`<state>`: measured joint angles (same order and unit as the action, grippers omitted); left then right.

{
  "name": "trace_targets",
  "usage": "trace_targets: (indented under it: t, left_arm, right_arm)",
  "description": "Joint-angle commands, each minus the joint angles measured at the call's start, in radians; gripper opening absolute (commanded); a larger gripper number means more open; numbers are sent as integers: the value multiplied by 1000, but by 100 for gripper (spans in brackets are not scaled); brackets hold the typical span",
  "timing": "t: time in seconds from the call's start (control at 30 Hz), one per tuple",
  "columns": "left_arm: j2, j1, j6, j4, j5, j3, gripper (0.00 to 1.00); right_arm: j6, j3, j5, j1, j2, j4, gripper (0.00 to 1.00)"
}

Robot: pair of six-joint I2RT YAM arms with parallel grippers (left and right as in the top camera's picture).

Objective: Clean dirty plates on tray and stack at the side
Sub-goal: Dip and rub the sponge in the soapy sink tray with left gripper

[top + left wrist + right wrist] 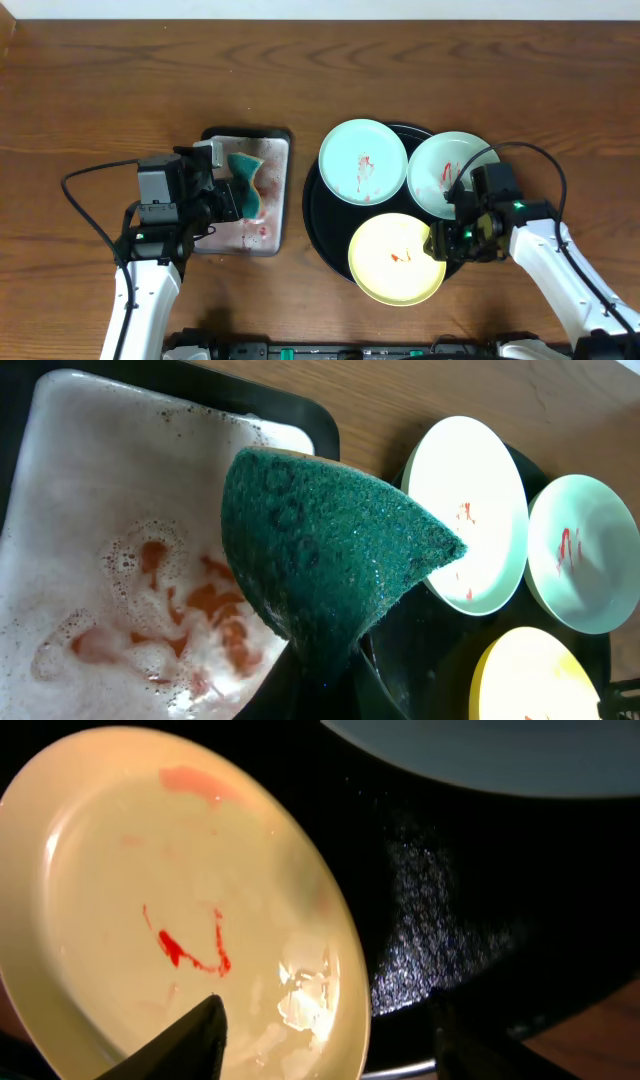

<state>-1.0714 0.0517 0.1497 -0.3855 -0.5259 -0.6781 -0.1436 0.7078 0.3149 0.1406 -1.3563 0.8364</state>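
The black tray (pixel 328 238) holds three plates, all with red smears: a mint one (pixel 362 162) at the back left, a mint one (pixel 445 172) at the back right, and a yellow one (pixel 395 258) in front. My left gripper (pixel 232 197) is shut on a green sponge (pixel 247 180) and holds it above the grey rectangular tray. In the left wrist view the sponge (pixel 320 550) fills the middle. My right gripper (pixel 447 240) is open at the yellow plate's right rim. In the right wrist view one finger is over the yellow plate (pixel 150 900) and the other over the black tray (pixel 450 890).
The grey rectangular tray (pixel 245 235) left of the black tray holds soapy foam with red stains (pixel 80 510). Bare wood-grain tabletop (pixel 100 90) lies all around. Cables loop beside both arms.
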Motion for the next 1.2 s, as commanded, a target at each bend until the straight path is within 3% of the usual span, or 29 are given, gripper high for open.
trace_targets:
  t: [0.0,0.3,0.63,0.93,1.17]
  left_arm:
    - [5,6,-6,2,-24,8,7]
    - [5,6,-6,-2,-24,8,7]
    - [-3,6,-6,-2,-24,8,7]
    - [-19,6,-6,-1,-24,8,7]
    - [-19,6,-6,3,-24,8,7]
  right_arm:
    - [11,16,4,-8,-30,-11,57]
    - [10,16,4,-8,-84,-35,49]
    - [10,16,4,-8,-90,-32,12]
    - [10,-26,3,-8,-90,-60,11]
    - [2,-35,4,-8,-90,-74,1]
